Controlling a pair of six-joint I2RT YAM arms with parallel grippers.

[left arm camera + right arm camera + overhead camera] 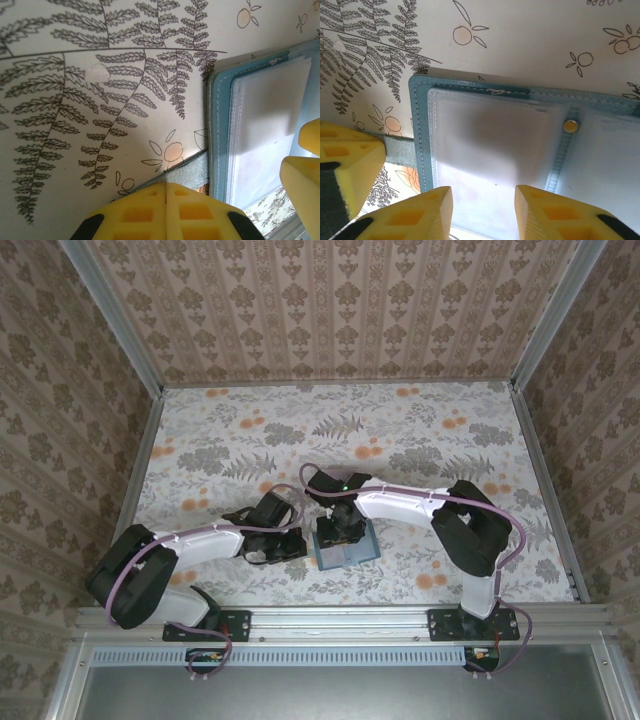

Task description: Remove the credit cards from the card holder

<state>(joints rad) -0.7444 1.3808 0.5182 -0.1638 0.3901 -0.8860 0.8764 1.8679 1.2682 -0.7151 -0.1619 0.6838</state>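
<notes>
The teal card holder (362,551) lies open on the flowered cloth near the table's front, its blue stitched border (420,125) framing frosted pockets (485,135). A pale flat shape shows behind the left pocket; I cannot tell whether it is one of the credit cards. A brass stud (570,126) sits on the spine. My right gripper (484,205) hangs open over the left pocket, one finger on each side of it. My left gripper (166,189) is shut on the holder's grey-teal side tab (192,172), just left of the holder (220,125).
The flowered tablecloth (400,440) stretches far behind the holder. Patterned walls (330,310) close in the back and both sides. A metal rail (340,618) runs along the near edge. A small pale spot marks the cloth.
</notes>
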